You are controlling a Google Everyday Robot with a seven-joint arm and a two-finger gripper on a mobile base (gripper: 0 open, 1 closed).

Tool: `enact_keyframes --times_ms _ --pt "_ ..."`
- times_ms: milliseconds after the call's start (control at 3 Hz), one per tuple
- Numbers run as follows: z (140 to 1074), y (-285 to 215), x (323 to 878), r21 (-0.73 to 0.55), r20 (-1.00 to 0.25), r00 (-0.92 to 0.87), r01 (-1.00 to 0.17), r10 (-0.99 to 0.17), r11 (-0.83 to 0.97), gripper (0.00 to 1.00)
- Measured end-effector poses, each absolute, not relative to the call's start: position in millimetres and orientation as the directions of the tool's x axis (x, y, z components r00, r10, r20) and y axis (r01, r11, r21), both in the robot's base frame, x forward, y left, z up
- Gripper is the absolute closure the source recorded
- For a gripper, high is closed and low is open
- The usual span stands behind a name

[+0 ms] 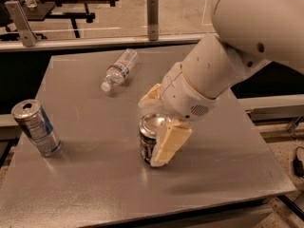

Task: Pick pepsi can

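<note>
1. Pepsi can (147, 141) stands upright near the middle of the counter (95, 189), silver top showing.
2. Tool (151, 132) is right at the can, spread and straddling it: one finger (167, 145) against the can's 4 o'clock side, the other (151, 95) behind it at 12 o'clock. Can't tell if the far one touches.
3. Can's base is on the counter.
4. Water bottle (118, 70) lies on its side at 11 o'clock from the can, well apart.
5. Slim silver-and-blue can (35, 127) stands at 9 o'clock, near the counter's left edge.
</note>
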State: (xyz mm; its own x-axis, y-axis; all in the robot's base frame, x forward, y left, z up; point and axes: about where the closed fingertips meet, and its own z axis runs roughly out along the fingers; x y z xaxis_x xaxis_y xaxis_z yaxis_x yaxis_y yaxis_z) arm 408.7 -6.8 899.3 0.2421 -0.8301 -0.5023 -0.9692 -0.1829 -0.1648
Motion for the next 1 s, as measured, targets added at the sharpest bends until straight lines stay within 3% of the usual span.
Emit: enact_keyframes --times_ms 1000 --pt "939.6 -3.9 405.4 -0.184 -0.517 0.282 -0.959 -0.808 -0.217 0.92"
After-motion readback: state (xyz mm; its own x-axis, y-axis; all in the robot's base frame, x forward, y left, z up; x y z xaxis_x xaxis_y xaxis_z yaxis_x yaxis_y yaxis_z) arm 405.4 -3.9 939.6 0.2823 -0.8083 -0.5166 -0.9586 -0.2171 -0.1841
